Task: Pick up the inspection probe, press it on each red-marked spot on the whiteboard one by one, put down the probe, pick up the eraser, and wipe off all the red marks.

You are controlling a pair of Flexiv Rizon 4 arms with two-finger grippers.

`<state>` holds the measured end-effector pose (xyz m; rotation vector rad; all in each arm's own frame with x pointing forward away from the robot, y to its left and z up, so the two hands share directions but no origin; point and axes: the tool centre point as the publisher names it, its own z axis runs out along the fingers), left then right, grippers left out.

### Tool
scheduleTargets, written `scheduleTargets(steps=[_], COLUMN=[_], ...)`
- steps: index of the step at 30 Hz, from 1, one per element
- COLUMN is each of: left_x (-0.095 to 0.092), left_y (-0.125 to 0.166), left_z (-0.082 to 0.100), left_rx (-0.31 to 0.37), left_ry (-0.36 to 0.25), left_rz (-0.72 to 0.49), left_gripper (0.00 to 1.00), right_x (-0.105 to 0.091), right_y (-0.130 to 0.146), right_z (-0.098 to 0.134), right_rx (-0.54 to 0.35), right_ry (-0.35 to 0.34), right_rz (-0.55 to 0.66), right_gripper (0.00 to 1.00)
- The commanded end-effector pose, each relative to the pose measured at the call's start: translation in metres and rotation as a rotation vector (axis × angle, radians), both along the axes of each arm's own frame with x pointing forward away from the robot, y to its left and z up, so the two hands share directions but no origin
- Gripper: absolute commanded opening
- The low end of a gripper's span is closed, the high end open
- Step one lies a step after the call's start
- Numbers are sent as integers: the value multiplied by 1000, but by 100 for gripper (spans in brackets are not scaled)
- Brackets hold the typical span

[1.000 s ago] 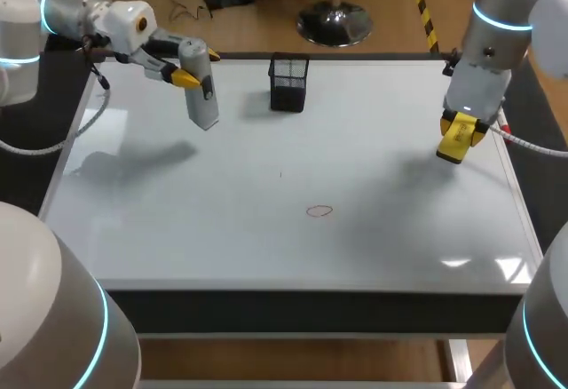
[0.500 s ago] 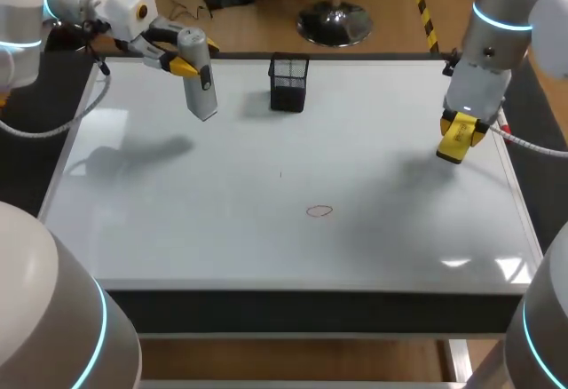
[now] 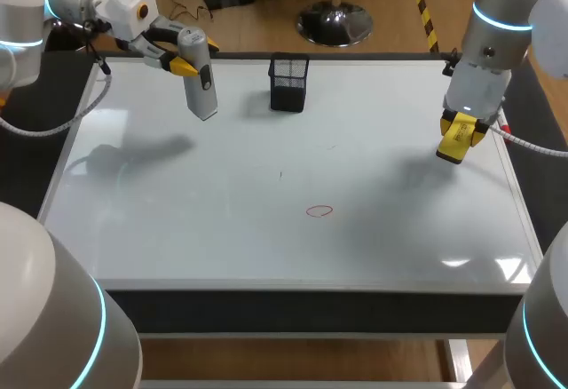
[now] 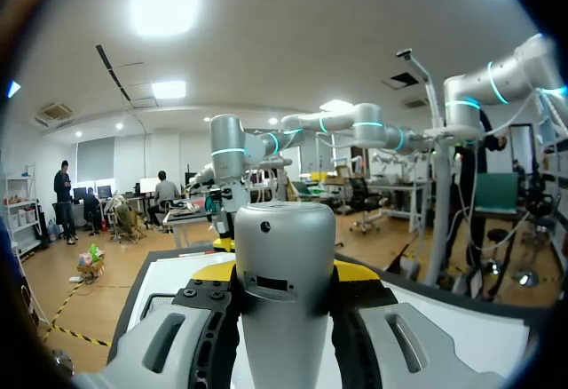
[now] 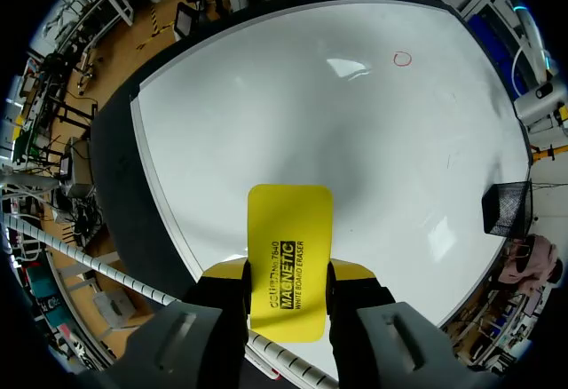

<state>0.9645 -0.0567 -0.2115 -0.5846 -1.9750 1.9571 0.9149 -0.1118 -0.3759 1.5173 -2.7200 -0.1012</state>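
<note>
While the left gripper sits over the far-left corner of the whiteboard, its yellow-tipped fingers are clamped on the upper part of the inspection probe, one on each side. The probe is a grey cylinder with a rounded top; it hangs nearly upright, slightly tilted, with its lower end clear of the surface and its shadow lying on the board toward the left edge. In the left wrist view the probe fills the gap between the fingers of the left gripper.

The right gripper is near the right edge, toward the far side, closed on a yellow eraser that sticks out past the fingertips and is off the surface. In the right wrist view the eraser is pinched from both sides by the right gripper, flat face toward the camera, with the whiteboard ahead of it.

One red mark, a small drawn loop, lies around the middle of the board, a bit toward the near edge, well apart from both tools; it also shows ahead of the eraser, far off. A black mesh pen holder stands at the middle of the far edge, also seen in the right wrist view.
</note>
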Motion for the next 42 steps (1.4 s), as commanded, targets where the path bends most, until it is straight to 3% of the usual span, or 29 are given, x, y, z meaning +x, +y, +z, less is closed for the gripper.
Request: scheduleTargets(steps=[1, 9, 21, 32, 42], left_x=[2, 2, 2, 2, 2], left_y=[0, 0, 0, 0, 0], left_z=[1, 1, 1, 1, 1], left_rx=[0, 0, 0, 0, 0], left_ry=[1, 1, 1, 1, 1], left_rz=[-5, -5, -5, -5, -5], left_gripper=[0, 0, 0, 0, 0], right_x=[-5, -36, -97, -131, -139], right_y=[10, 73, 187, 253, 291], right_z=[3, 7, 7, -1, -28], right_rx=[-20, -78, -79, -25, 16], right_ry=[-1, 8, -29, -69, -51], right_rz=[31, 182, 427, 513, 554], right_gripper=[0, 0, 0, 0, 0])
